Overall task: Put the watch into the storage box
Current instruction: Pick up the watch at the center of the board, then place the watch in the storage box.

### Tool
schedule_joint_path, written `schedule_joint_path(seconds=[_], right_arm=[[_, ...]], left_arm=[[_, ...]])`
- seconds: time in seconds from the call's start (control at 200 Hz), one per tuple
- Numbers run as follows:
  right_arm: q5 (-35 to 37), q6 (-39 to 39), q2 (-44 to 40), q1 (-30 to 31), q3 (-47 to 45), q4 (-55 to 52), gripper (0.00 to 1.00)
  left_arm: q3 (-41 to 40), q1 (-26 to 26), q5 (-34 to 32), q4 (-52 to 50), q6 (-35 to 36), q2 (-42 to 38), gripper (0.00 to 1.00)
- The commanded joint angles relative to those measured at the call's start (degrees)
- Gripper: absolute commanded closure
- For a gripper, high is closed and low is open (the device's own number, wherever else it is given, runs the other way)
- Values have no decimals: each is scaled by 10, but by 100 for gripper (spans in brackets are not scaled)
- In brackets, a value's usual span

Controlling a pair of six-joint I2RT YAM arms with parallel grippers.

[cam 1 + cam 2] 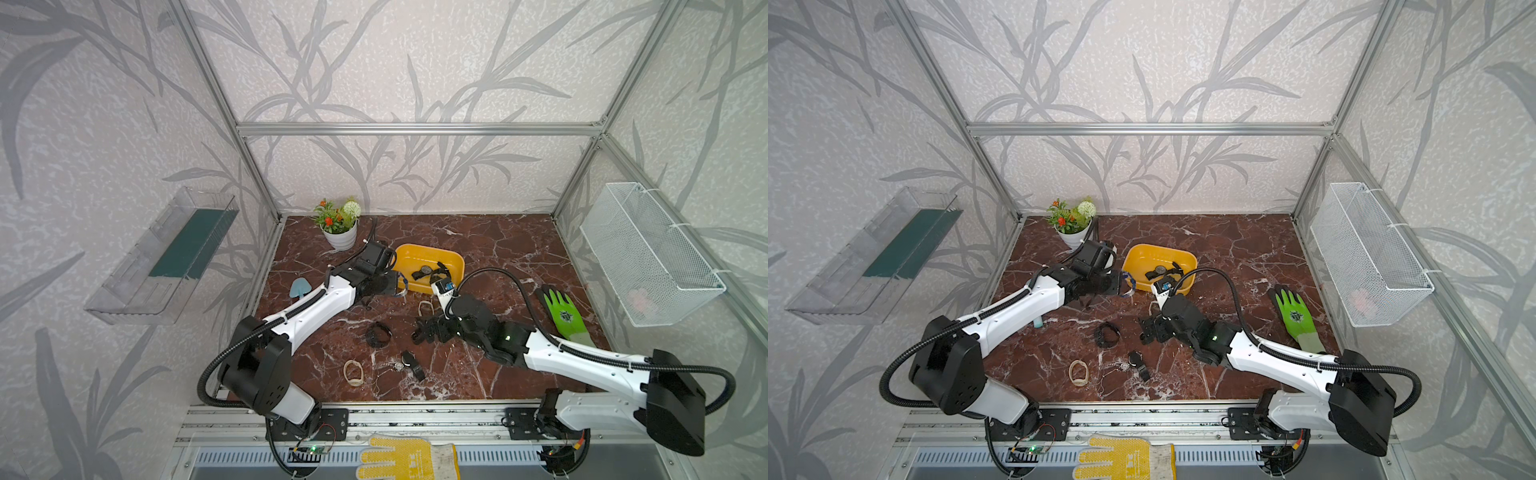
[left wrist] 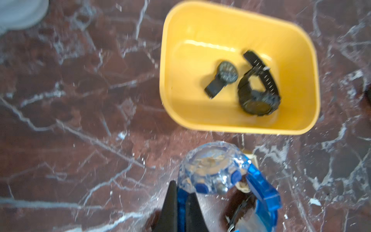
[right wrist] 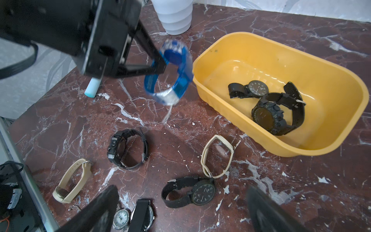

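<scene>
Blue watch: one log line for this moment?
left gripper: shut on blue watch | place: beside storage box, outside | right gripper: open

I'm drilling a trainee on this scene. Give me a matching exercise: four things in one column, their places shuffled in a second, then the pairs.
Things
1. blue watch
2. chunky black watch
3. green glove
4. flower pot

Places
a. inside the storage box
b. at a back corner of the table
c. pinched in the left hand
d. flat on the table, on the wire basket side

Pairs: 1-c, 2-a, 3-d, 4-b
</scene>
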Motion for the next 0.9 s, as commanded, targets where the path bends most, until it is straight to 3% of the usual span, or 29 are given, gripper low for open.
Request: schedule_joint_path(seconds=[0.0,0.3,0.895], right_arm=[[26,17,-31,-3,-10,15,1],[74,38,-100,-18,-35,-31,1],[80,67,-102,-31,-41,-35,1]], left_arm=[[57,3,-17,4,23,48,100],[231,6,-3,-33,30,220,100],[366,28,6,-73,23,382,100]])
